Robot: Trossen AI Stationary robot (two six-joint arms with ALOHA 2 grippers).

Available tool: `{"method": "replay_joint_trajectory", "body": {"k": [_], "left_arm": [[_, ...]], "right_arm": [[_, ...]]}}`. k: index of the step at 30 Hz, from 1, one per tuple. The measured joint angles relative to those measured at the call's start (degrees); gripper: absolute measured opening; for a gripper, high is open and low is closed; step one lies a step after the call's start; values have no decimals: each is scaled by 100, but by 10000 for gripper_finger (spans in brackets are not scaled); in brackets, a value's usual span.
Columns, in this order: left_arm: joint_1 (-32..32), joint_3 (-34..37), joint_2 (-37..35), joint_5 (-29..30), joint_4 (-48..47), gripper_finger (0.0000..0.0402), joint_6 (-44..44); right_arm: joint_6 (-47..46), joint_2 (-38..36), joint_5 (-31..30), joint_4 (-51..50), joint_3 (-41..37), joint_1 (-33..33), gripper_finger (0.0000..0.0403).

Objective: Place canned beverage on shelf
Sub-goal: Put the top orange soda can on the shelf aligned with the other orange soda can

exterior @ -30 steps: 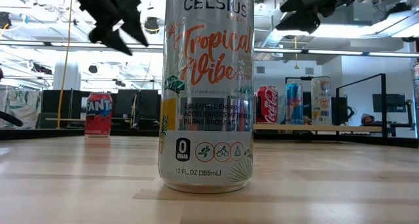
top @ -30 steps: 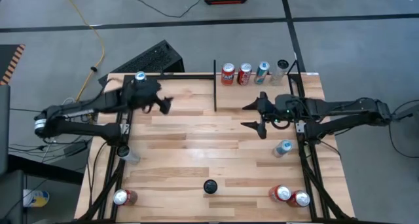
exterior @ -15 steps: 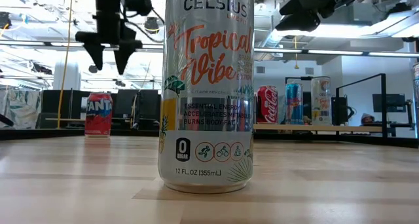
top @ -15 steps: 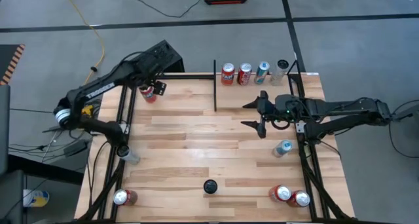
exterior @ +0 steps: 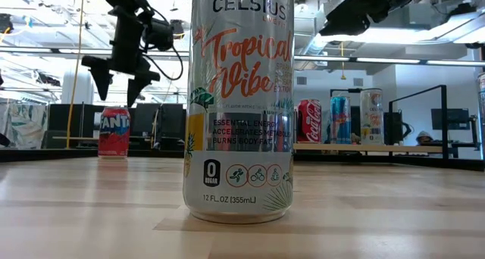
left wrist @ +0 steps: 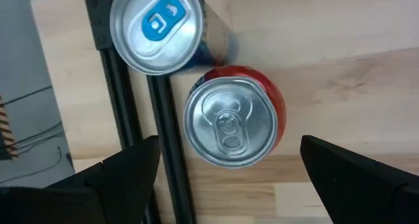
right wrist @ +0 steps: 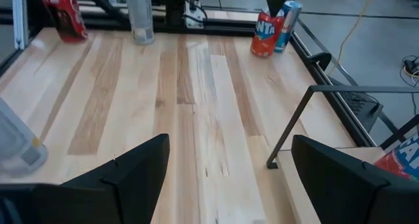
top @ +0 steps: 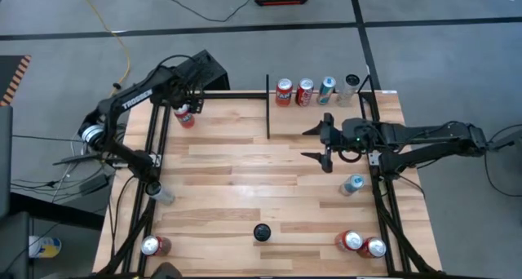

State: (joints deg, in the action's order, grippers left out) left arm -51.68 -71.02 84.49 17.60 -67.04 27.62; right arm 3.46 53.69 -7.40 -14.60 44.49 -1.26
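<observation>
In the high view, the left gripper (top: 187,108) hangs at the upper left of the table (top: 236,189), directly above a red Fanta can (top: 186,117). Its fingers are spread wide with nothing between them; the left wrist view shows both dark fingertips (left wrist: 127,168) flanking the red can's silver top (left wrist: 229,122), and a second can with a blue tab (left wrist: 156,27) standing just beside it, against the black frame rail (left wrist: 163,126).

The right gripper (top: 324,145) sits right of centre over bare wood, its jaws also wide apart and empty.

The shelf (top: 318,120) is the wooden bay at the upper right, bounded on its left by the thin black divider bar (top: 267,108). Four cans stand in a row along its far edge: an orange-red one (top: 284,91), a red one (top: 304,92), a blue one (top: 326,90) and a pale one (top: 351,86).

Elsewhere on the table, the high view shows six more cans: one light can (top: 352,184) at the right edge, two red cans (top: 360,243) at the lower right, one red can (top: 152,246) at the lower left, one clear-looking can (top: 160,192) at the left rail, and one dark-topped can (top: 262,232) at bottom centre, which fills the low view as a Celsius can (exterior: 241,107).
</observation>
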Motion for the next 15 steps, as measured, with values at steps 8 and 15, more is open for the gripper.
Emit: {"method": "replay_joint_trajectory", "body": {"k": [8,15], "left_arm": [[-250,0,324,-218,199,355,-94],[-288,7,764,-198,314,355,-184]], "right_arm": [[27,0,2,-40,0,0,345],[22,0,4,-40,0,1,345]]}}
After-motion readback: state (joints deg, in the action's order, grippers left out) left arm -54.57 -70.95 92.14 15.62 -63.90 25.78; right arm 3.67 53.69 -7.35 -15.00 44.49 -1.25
